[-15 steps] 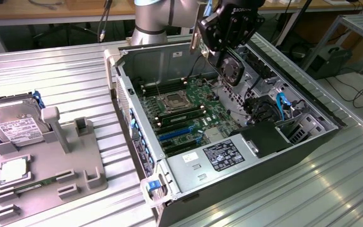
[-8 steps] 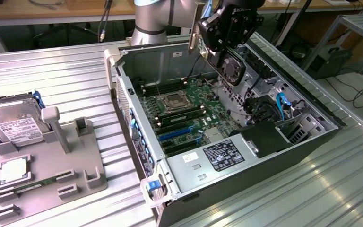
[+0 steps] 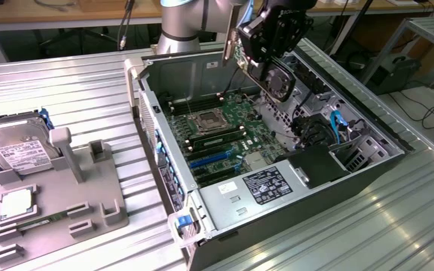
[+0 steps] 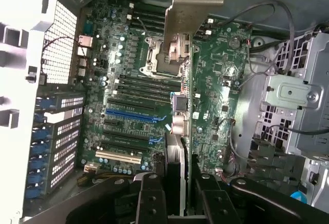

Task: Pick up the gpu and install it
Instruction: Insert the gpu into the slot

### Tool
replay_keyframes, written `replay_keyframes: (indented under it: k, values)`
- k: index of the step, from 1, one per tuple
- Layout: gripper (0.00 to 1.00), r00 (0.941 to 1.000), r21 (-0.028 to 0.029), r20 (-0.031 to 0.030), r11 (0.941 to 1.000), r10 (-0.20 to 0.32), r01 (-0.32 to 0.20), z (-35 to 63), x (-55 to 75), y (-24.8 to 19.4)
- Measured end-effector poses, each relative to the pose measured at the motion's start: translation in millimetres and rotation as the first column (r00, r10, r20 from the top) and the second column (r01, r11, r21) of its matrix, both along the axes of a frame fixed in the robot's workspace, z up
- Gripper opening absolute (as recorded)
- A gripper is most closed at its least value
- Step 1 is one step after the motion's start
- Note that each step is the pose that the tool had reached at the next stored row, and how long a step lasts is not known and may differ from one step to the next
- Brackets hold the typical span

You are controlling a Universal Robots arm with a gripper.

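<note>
My gripper [image 3: 268,59] is shut on the gpu [image 3: 280,81], a green card with a black round fan and a silver end bracket [image 3: 231,46]. The card hangs tilted above the open computer case [image 3: 145,107], over the back end of the large green motherboard [image 3: 225,127]. In the wrist view the gpu [image 4: 181,126] shows edge-on between my black fingers [image 4: 151,201], with my gripper [image 4: 180,188] clamped on its edge. Its bracket [image 4: 190,8] points toward the case's rear. The blue expansion slots [image 4: 131,115] lie on the motherboard [image 4: 221,80] below and to one side of the card.
A grey power supply [image 3: 266,189] fills the case's near end, with a drive cage and blue cables [image 3: 338,127] on the exterior view's right. Outside the case, a silver hard drive [image 3: 17,145] and a processor [image 3: 17,204] rest on a grey fixture [image 3: 89,209] on the ribbed metal table [image 3: 74,90].
</note>
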State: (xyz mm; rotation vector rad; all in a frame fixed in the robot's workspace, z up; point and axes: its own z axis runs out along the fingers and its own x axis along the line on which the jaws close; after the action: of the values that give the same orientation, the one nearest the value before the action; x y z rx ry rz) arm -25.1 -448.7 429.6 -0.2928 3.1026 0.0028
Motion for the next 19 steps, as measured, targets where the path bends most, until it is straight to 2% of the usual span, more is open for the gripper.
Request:
replay_keyframes:
  k: [6,8,12,17,19]
  values:
    - [0.28,0.998,0.0,0.0,0.998,0.062,-0.062,0.0,0.0,0.0]
    - [0.28,0.9945,0.0,0.0,0.9945,0.105,-0.105,0.0,-0.1,0.0]
    - [0.28,0.9898,0.0,0.0,0.9898,0.143,-0.143,0.0,-0.1,-0.1]
    - [0.28,0.9811,0.0001,0.0,0.9811,0.194,-0.194,0.0,-0.2,-0.5]
    - [0.28,0.9731,0.0,0.0,0.9731,0.23,-0.23,0.0,-0.3,-0.6]
